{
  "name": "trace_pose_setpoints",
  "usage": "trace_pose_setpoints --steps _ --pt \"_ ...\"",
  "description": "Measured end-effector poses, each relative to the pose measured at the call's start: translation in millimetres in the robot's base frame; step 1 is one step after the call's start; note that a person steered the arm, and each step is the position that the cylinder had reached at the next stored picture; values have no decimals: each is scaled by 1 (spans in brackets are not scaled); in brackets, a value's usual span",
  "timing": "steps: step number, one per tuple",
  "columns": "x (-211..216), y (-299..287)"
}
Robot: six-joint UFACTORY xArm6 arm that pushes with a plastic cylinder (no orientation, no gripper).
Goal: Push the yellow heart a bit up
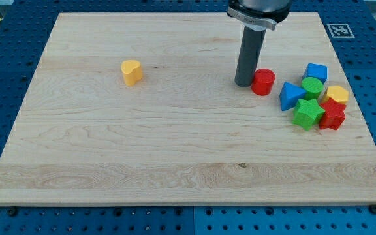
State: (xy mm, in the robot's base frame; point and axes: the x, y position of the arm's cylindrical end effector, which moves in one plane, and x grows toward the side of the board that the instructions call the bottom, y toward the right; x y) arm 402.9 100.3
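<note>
Yellow heart (131,72) is sitting alone at the wooden board's (175,170) ten o'clock, while my tip (244,83), gripping nothing, is touching the red cylinder's (263,81) nine o'clock side, well apart.

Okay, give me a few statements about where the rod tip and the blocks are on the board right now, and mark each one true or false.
1. My tip is right beside the red cylinder, on its left in the view. True.
2. The yellow heart sits inside the cluster of blocks. False: it stands alone toward the view's left, far from the others.
3. My tip is touching the yellow heart. False: it is well off to the heart's right.
4. A green star lies next to a red star at the view's right. True.
5. A blue triangular block lies right of the red cylinder. True.
</note>
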Motion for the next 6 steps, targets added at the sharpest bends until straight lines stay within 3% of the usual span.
trace_pose_setpoints --steps 5,6 --pt "0 -23" --pt "2 -60"
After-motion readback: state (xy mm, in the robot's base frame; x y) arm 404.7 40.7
